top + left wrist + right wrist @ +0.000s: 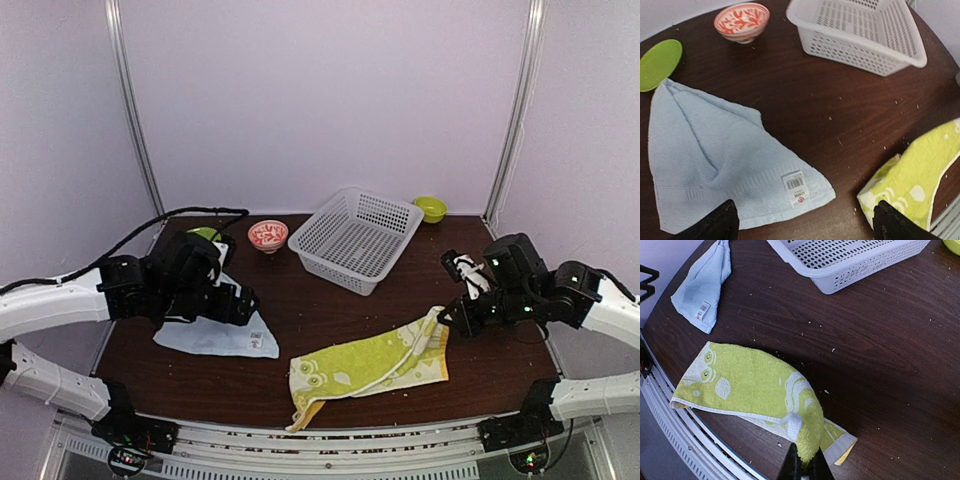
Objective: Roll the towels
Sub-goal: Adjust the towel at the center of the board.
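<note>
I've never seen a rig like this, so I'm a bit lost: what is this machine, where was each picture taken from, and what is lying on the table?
It is a robot: two arms bolted at the near edge of a dark table. The wide picture looks down from above and behind them. The other two come from a camera on each wrist, so the black tips at the bottom are that arm's own fingers. The left hand is open over the pale blue towel, holding nothing. The right hand is shut, pinching the lime-green towel at its edge. Also there: a white basket, a red-patterned bowl and a green plate.
</note>
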Controlling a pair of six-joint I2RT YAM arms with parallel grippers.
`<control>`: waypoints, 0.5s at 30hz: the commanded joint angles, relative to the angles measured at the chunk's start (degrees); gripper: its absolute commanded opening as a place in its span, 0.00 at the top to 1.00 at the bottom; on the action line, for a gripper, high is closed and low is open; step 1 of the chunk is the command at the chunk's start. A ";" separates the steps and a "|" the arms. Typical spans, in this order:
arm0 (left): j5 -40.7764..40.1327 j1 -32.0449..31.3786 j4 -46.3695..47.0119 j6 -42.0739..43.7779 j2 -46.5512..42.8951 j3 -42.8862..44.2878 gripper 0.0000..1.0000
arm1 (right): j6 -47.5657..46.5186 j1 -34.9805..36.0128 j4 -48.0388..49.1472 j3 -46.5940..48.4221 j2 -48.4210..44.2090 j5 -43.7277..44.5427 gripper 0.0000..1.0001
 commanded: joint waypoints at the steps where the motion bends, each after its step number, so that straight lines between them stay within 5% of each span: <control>1: 6.10 -7.11 -1.75 1.19 5.47 2.98 0.05 | 3.09 -0.35 3.43 -1.87 -1.73 4.10 1.00; 8: 7.84 -22.93 -9.82 -2.27 12.77 8.48 0.06 | 3.44 -0.41 5.29 -1.99 -0.32 4.49 1.00; 15: 10.72 -29.41 -6.60 -7.60 19.37 7.63 0.07 | 3.30 -0.38 6.66 -2.77 0.11 3.75 1.00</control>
